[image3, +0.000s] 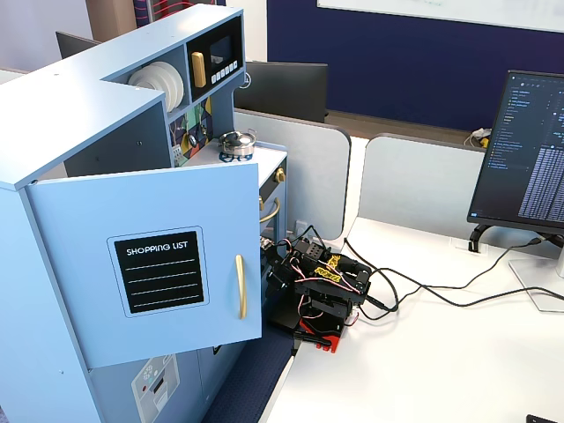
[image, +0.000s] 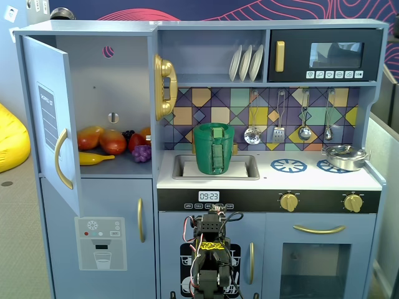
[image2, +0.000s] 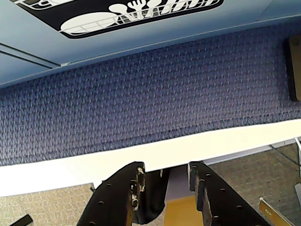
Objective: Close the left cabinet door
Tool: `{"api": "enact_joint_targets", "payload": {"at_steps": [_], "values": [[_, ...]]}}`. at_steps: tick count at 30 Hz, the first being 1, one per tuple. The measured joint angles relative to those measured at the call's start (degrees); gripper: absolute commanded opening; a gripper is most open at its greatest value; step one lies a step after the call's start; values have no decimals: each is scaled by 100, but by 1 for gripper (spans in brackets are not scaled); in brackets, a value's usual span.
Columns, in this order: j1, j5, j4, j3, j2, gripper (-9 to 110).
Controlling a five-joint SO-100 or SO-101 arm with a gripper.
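Note:
The left cabinet door [image: 55, 118] is light blue and stands swung wide open, edge-on at the far left of a fixed view, with its curved gold handle [image: 59, 159] facing out. In another fixed view the door [image3: 88, 220] shows its black "SHOPPING LIST" panel [image3: 160, 271] and gold handle [image3: 240, 286]. My arm [image: 211, 255] sits folded low in front of the kitchen's middle, right of the door and apart from it; it also shows on the white table [image3: 322, 286]. In the wrist view my gripper [image2: 165, 165] is open and empty, pointing down at blue carpet [image2: 141, 94].
Toy fruit [image: 112, 142] lies inside the open compartment. A gold phone [image: 164, 86] hangs beside it. A green basket [image: 214, 148] sits in the sink and a pot [image: 345, 157] on the stove. A dispenser door [image: 100, 243] is below. A monitor [image3: 529, 150] and cables [image3: 423, 295] are on the table.

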Motion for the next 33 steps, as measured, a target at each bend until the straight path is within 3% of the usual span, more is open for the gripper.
{"api": "enact_joint_targets", "payload": {"at_steps": [18, 22, 25, 33], "values": [[255, -624, 53, -35, 0, 0], [-1081, -18, -88, -220, -18, 0], [-2566, 281, -976, -431, -141, 0], [-6082, -721, -3973, -563, -624, 0]]}}
